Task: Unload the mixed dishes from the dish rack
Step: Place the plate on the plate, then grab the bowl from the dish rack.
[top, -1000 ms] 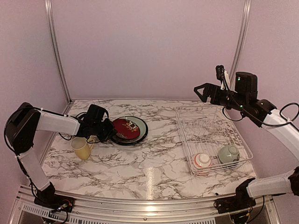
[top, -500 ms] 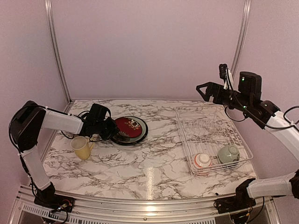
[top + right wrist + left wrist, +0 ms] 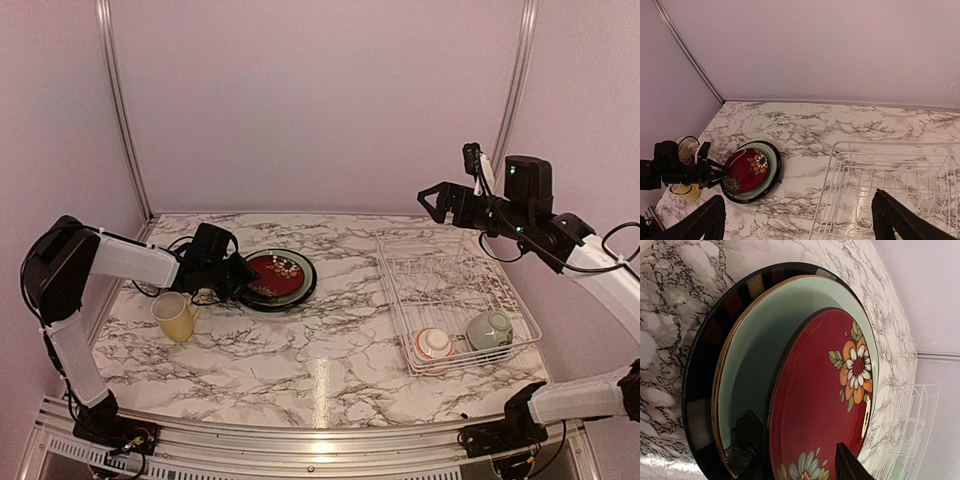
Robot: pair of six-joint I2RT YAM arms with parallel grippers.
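Left gripper [image 3: 243, 279] pinching red patterned plate [image 3: 820, 400] (tilted)

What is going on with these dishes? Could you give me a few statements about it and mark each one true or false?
1. Three plates lie stacked on the table, with the red patterned plate on top. True.
2. The yellow mug sits in the dish rack. False: it stands on the table, to the left of the plates.
3. Two bowls are in the rack at its near end, the red-rimmed white bowl and the pale green bowl. True.
4. The right gripper holds a bowl. False: it is open and empty, raised above the far end of the rack.
5. The left gripper is at the edge of the stacked plates. True.
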